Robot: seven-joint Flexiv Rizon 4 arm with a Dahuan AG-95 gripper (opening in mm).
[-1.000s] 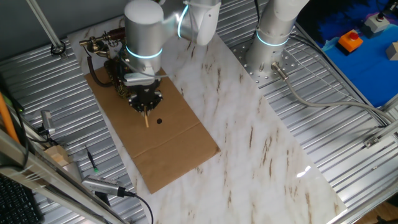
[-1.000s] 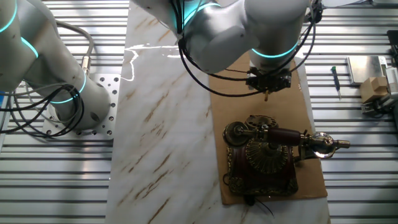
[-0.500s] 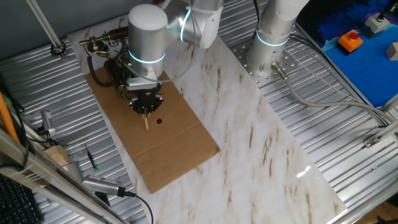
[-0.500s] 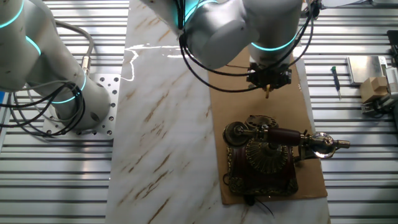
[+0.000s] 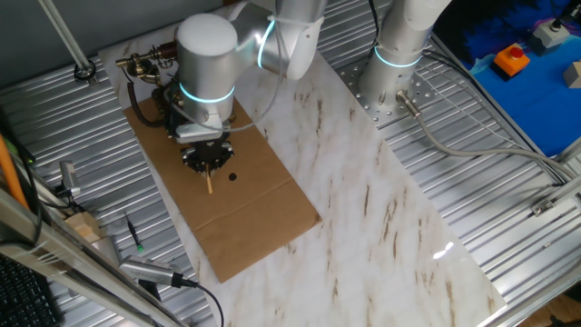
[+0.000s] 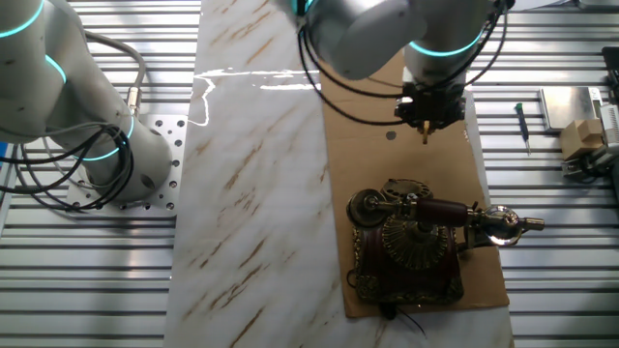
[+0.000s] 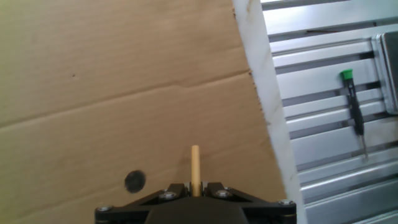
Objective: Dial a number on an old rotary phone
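The gripper [image 6: 426, 123] is seen closed tight on a thin wooden stick [image 7: 195, 169] over the brown cardboard sheet [image 7: 93, 93] near the top of the other fixed view, while the old rotary phone [image 6: 411, 242] is left apart lower down on the same sheet.

old rotary phone [image 6: 411, 242] | dark brown, brass trim, ornate | handset resting across its top (brass ends) | upright on cardboard | lower right of the other fixed view
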